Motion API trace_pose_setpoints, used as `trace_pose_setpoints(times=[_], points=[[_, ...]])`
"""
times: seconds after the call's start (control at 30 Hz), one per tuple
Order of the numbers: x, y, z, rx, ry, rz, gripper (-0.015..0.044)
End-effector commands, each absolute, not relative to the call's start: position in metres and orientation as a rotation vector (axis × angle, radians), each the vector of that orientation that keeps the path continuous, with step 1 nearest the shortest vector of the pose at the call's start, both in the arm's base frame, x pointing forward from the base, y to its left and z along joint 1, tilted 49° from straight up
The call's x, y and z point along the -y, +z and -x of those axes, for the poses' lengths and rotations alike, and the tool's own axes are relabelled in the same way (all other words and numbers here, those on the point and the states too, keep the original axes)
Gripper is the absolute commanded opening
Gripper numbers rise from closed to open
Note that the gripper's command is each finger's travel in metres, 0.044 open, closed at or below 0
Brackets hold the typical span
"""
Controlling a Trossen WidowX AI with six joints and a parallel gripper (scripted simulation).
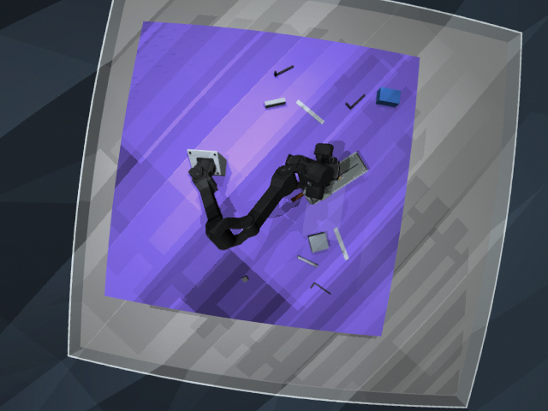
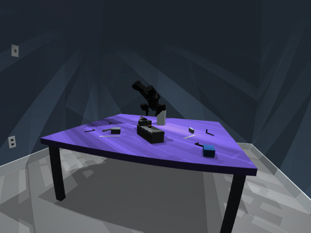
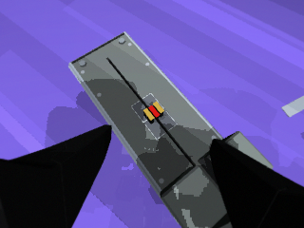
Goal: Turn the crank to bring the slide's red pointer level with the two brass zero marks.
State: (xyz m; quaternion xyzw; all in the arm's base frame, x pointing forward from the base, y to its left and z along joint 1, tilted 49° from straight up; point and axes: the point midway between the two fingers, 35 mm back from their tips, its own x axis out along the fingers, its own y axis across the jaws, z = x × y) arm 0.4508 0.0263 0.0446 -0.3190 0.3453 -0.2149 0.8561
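Two brass marks (image 3: 154, 111) flank the red pointer (image 3: 154, 111) midway along the slot, a detail resolved only at the wrist; top view alone gives the orange-brown handle (image 1: 297, 196), beside the machine (image 1: 349, 176) (image 2: 150, 134) (image 3: 119, 85). Gripper (image 1: 320, 171) (image 2: 153, 114) (image 3: 161, 138) well open, holding nothing, above it. Housing: grey flat-topped oblong; exterior shows dark upright sides

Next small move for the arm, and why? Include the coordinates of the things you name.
I'd back the jaws (image 1: 319, 173) (image 2: 153, 114) straight up, away from the machine (image 1: 349, 176) (image 2: 150, 134) (image 3: 109, 87), without touching the crank. In the wrist view they stand open with nothing between them, and the red pointer (image 3: 154, 111) looks level between the two brass marks, so another turn would likely spoil it.
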Motion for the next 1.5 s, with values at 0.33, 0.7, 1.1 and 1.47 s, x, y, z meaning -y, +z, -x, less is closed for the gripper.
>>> trace_pose_setpoints(times=[0.33,0.7,1.1,1.47], points=[[-0.0261,0.0446,-0.4508,-0.726,-0.452,0.671,0.0000],[-0.0264,0.0445,-0.4508,-0.726,-0.451,0.670,0.0000],[-0.0264,0.0445,-0.4508,-0.726,-0.451,0.670,0.0105],[-0.0273,0.0453,-0.4509,-0.726,-0.451,0.670,0.0394]])
